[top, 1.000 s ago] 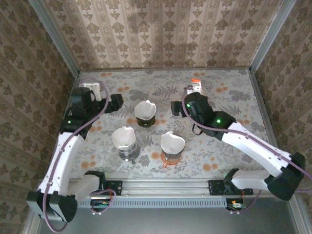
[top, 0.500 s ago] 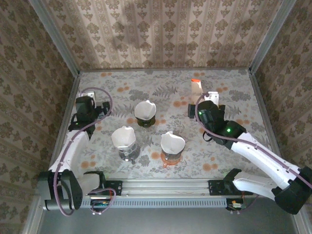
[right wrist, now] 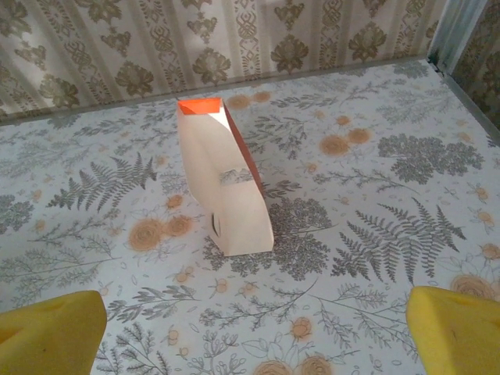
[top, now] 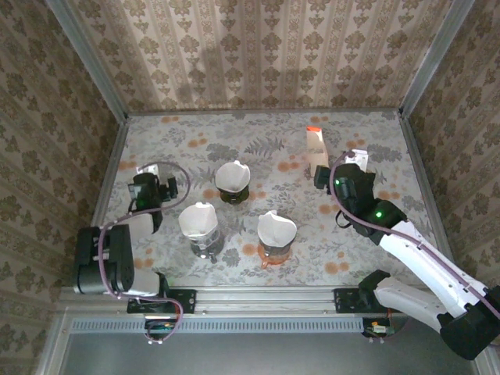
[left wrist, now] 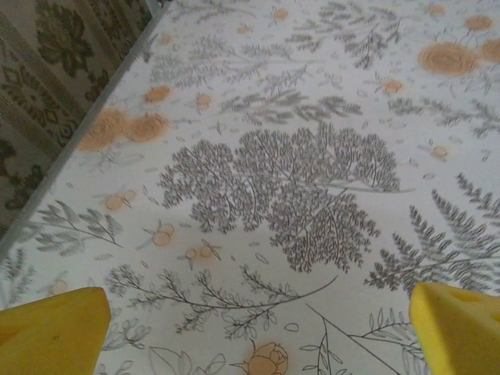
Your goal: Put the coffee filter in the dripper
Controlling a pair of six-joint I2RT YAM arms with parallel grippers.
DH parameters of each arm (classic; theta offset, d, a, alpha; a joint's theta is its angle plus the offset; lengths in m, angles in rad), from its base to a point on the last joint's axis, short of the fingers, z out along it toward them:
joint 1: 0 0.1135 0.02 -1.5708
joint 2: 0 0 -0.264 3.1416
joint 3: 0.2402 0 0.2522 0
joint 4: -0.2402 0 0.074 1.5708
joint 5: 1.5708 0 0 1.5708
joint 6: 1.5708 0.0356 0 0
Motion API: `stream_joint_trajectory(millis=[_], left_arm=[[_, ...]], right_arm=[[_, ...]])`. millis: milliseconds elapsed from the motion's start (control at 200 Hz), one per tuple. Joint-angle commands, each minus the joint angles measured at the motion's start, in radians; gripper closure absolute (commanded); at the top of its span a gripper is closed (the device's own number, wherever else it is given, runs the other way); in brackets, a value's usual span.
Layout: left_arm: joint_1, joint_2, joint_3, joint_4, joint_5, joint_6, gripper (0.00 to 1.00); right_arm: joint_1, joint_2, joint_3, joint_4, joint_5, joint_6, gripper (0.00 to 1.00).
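The bench [top: 375, 133] was covered with a pale cloth printed with grey ferns and orange flowers. Beige wallpaper with a brown damask pattern [top: 258, 47] enclosed it on the far, left and right sides. Grey metal posts [top: 92, 62] stood at the two far corners. A ribbed aluminium rail [top: 266, 301] ran along the near edge and carried both arm bases.

Three drippers stood grouped at the centre of the bench, each apart from the others. Each held a white paper coffee filter, opened into a cone.
- The far filter [top: 232, 176] sat in a dark dripper [top: 232, 196].
- The near-left filter [top: 198, 220] sat in a clear glass dripper [top: 208, 248].
- The near-right filter [top: 276, 228] sat in an orange-based dripper [top: 267, 255].

A tan paper pouch with an orange top [right wrist: 225, 187] stood upright near the far right of the bench, well apart from the drippers.

The left tool [left wrist: 250, 344] hung over bare cloth near the left wall. Its yellow fingertips [left wrist: 47, 336] were spread wide, with nothing between them. The left arm was folded back toward its base.

The right tool [right wrist: 250, 336] faced the pouch from the near side. Its yellow fingertips [right wrist: 457, 332] were likewise spread wide, apart from the pouch and with nothing gripped.
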Motion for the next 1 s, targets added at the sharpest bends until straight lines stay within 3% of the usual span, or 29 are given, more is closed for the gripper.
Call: stream_joint_trajectory(millis=[0,70,165,225,275,375,485,675,890,995], left_arm=[[-0.012,0.04,0.014,0.173,-0.009,0.009,0.0],[-0.021,0.066,0.013,0.202,0.045,0.037,0.0],[-0.02,0.134,-0.104,0.496,0.023,0.037,0.0],[-0.022,0.097,-0.05,0.322,0.034,0.022,0.0],[-0.017,0.119,-0.068,0.402,0.044,0.036,0.0],[-0.017,0.115,-0.069,0.398,0.044,0.036,0.0],[-0.047,0.114,-0.062,0.383,-0.036,0.046,0.0],[-0.053,0.115,-0.061,0.382,-0.045,0.051,0.0],[-0.053,0.114,-0.062,0.384,-0.042,0.053,0.0],[-0.055,0.114,-0.062,0.384,-0.043,0.055,0.0]], right_arm=[[-0.022,-0.014,-0.023,0.023,-0.027,0.025,0.0],[-0.034,-0.011,-0.038,0.036,-0.029,0.036,0.0],[-0.055,-0.011,-0.058,0.056,-0.035,0.04,0.0],[-0.072,-0.012,-0.078,0.081,-0.037,0.031,0.0],[-0.094,-0.015,-0.099,0.108,-0.064,0.014,0.0],[-0.147,-0.007,-0.139,0.158,-0.115,0.002,0.0],[-0.204,0.025,-0.175,0.215,-0.127,-0.039,0.0],[-0.33,0.08,-0.328,0.561,-0.232,-0.183,0.0],[-0.372,0.316,-0.332,0.84,-0.281,-0.358,0.0],[-0.411,0.432,-0.316,0.884,-0.28,-0.387,0.0]])
